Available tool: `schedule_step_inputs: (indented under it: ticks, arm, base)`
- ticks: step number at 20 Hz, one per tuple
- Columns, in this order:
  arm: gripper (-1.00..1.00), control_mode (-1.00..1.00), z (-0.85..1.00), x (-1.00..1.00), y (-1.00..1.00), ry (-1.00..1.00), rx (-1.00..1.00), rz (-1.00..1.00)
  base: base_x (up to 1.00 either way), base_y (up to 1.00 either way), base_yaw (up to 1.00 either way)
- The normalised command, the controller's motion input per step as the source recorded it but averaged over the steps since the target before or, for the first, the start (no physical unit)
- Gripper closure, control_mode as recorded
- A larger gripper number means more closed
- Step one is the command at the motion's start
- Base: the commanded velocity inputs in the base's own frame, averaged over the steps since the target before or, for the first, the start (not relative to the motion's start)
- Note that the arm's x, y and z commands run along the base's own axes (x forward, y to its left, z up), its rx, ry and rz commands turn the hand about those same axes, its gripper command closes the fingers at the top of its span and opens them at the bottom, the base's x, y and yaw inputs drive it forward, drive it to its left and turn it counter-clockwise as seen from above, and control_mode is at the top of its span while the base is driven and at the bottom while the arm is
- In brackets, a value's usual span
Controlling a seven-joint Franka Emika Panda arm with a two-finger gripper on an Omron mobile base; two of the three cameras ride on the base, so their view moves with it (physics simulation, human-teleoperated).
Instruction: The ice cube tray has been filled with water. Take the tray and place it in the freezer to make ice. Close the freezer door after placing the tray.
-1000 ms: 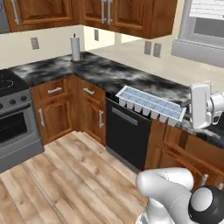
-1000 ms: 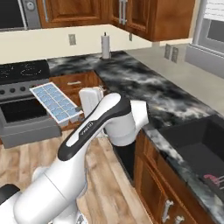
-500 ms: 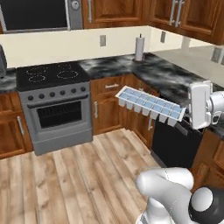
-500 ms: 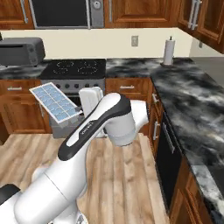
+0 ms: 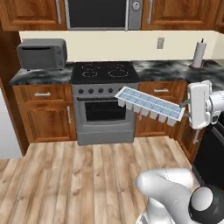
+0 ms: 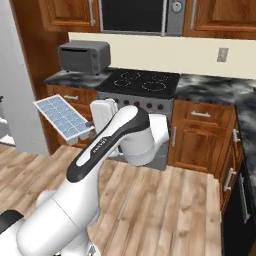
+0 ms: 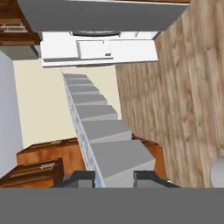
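The ice cube tray (image 5: 148, 105) is a long white-grey tray whose square cells are filled with pale blue water (image 5: 144, 101). It hangs level in the air in front of the stove, and my gripper (image 5: 185, 113) is shut on its right end. From the right base view the tray (image 6: 62, 117) sticks out to the left of my hand, with the gripper (image 6: 93, 132) at its near end. In the hand view the tray (image 7: 103, 127) runs edge-on away from my gripper (image 7: 113, 177), a fingertip on each side of it. A tall grey fridge panel (image 6: 17, 75) stands at the far left. I cannot tell whether it is the freezer door.
A black-topped stove (image 5: 103, 98) stands straight ahead under a microwave (image 5: 103, 13). A grey toaster oven (image 5: 41, 52) sits on the dark counter to its left and a paper towel roll (image 5: 199, 52) to its right. Wooden floor (image 5: 78, 175) lies open in front.
The whole picture has swung from the counter corner past the stove, so the base has turned left. The tray stays in my shut gripper in the same pose relative to the arm.
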Motion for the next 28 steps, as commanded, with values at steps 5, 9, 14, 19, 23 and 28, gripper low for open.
schedule_step_inputs:
  ticks: [5, 9, 14, 19, 23, 28]
  arm:
    - [1.00, 1.00, 0.00, 0.00, 0.00, 0.00, 0.00, 0.00]
    - [1.00, 1.00, 0.00, 0.00, 0.00, 0.00, 0.00, 0.00]
    - [1.00, 1.00, 0.00, 0.00, 0.00, 0.00, 0.00, 0.00]
    - [1.00, 1.00, 0.00, 0.00, 0.00, 0.00, 0.00, 0.00]
    - [1.00, 1.00, 0.00, 0.00, 0.00, 0.00, 0.00, 0.00]
    - [1.00, 1.00, 0.00, 0.00, 0.00, 0.00, 0.00, 0.00]
  base:
    - [0.52, 0.24, 0.48]
    - [0.97, 0.22, 0.30]
    - [1.00, 0.27, 0.16]
    - [0.91, 0.66, 0.04]
    - [0.52, 0.97, -0.08]
    - [0.40, 0.98, -0.28]
